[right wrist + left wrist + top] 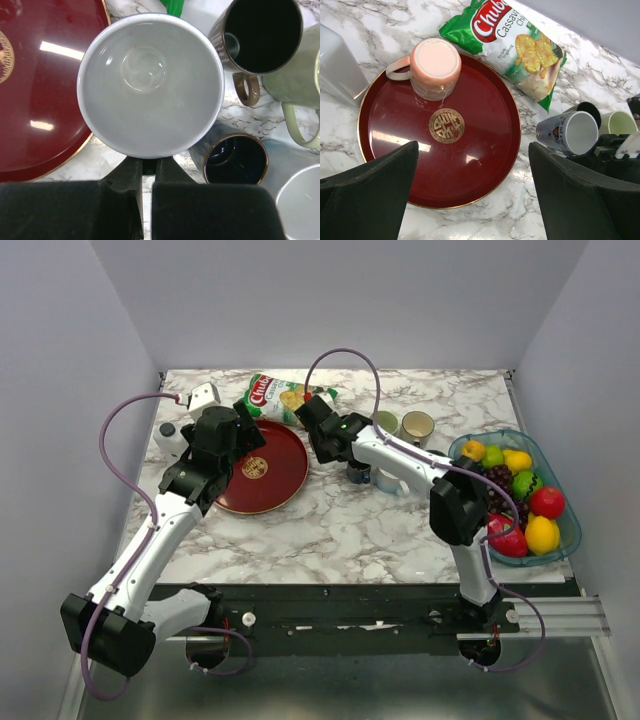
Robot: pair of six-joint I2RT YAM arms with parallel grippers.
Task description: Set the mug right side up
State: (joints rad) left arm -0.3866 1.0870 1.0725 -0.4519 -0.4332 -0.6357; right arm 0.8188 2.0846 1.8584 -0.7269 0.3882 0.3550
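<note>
Right wrist: red tray (40, 100), dark mugs (260, 35) beside white mug (150, 85).

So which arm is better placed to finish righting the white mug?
Right. The right claw is shut on the handle of the white mug, tipped sideways. The left claw hangs open over the red tray, empty.

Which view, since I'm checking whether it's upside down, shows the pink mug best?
Left wrist: the pink mug sits base up on the red tray, fully visible. The top external view hides it under the left arm; the right wrist view leaves it out.
</note>
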